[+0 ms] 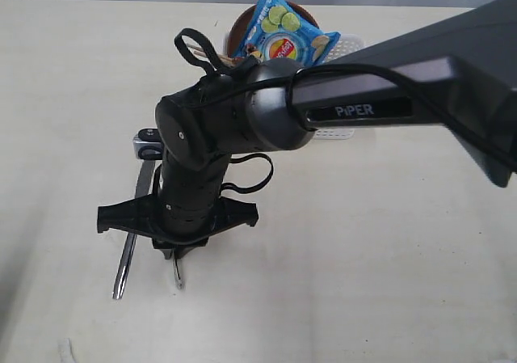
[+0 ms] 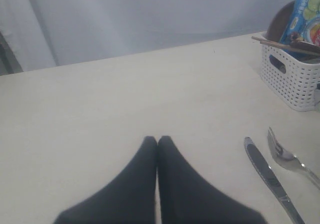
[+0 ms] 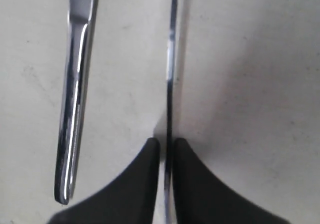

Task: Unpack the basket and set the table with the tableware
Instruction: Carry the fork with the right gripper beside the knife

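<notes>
Right gripper point(image 3: 166, 143): parted a crack, one finger on either side of the fork point(image 3: 171, 84) handle, no firm pinch visible.
Left gripper point(image 2: 157, 139): closed, fingertips touching, holding nothing.
Fork and knife point(image 3: 75, 84): flat on the tabletop point(image 1: 363, 258), about 8 o'clock in the exterior view, with the knife at the fork's 9 o'clock.
Basket point(image 2: 290, 79): 12 o'clock, with the chip bag point(image 1: 283, 31) and plate point(image 2: 277, 24) inside.

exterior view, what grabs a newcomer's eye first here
The big black arm fills the middle, reaching down to the table where its tool straddles the fork beside the knife. Behind it, a bright blue chip bag sticks out of the white basket at the far edge.
</notes>
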